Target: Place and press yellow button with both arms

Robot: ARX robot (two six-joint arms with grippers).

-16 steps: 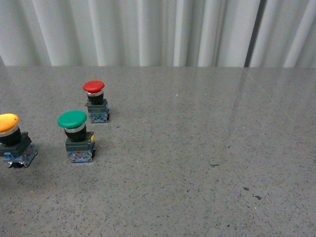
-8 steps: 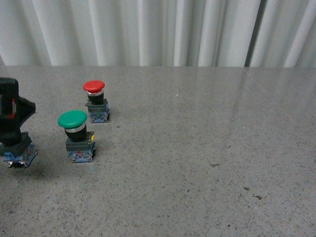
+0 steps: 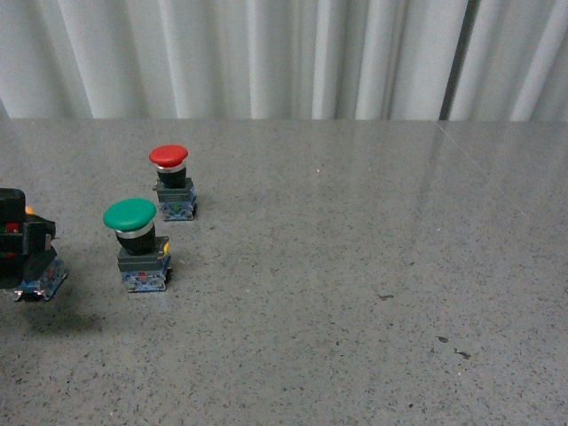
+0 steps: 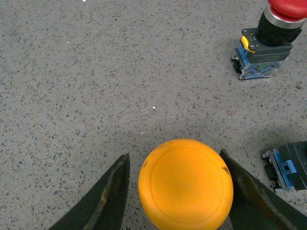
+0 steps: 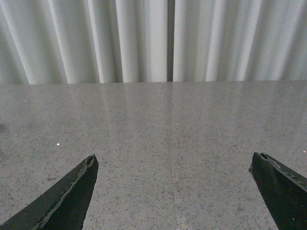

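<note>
A lab-style test bench: bare grey speckled tabletop (image 3: 355,266) before a pleated white curtain (image 3: 266,53).

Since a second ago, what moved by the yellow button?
The left arm came in from the left edge and sank over the yellow button, hiding most of its cap in the front view. Its tool stands open, a finger on either side of the cap. The green button and red button stayed put.

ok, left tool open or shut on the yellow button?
Open. In the left wrist view the left tool straddles the yellow button; table surface shows between the cap and one finger, so not clamped.
</note>
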